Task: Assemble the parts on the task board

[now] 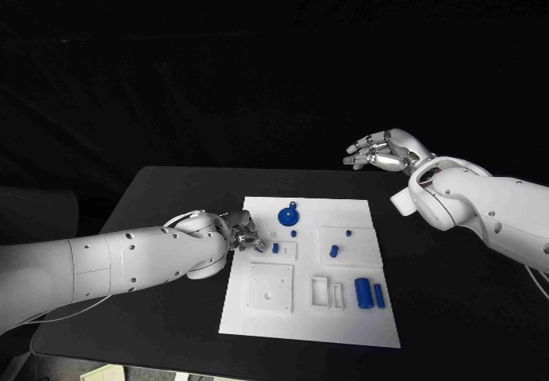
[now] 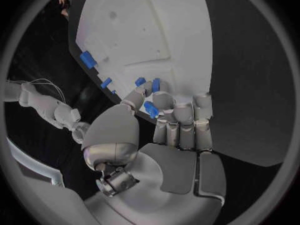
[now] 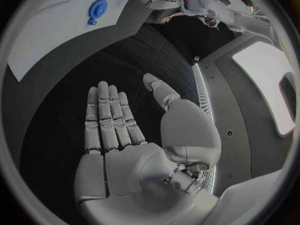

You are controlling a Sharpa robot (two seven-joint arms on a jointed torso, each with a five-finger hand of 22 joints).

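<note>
The white task board (image 1: 343, 317) lies in the middle of the black table. My left hand (image 1: 237, 231) sits at the board's left edge, and its thumb and a fingertip pinch a small blue part (image 2: 150, 109), the same blue part (image 1: 276, 248) just above the board. My right hand (image 1: 385, 151) hangs in the air beyond the board's far right corner, fingers stretched out, holding nothing; the right hand (image 3: 115, 135) shows a bare palm. A blue gear (image 1: 289, 214) lies near the board's far edge. A blue cylinder (image 1: 362, 292) and a thin blue bar (image 1: 378, 295) lie at the near right.
Small blue pegs (image 1: 347, 232) and a short blue piece (image 1: 333, 251) stand mid-board. A square recessed plate (image 1: 270, 287) and white slots (image 1: 328, 291) fill the near part. Bare black table (image 1: 171, 190) surrounds the board on all sides.
</note>
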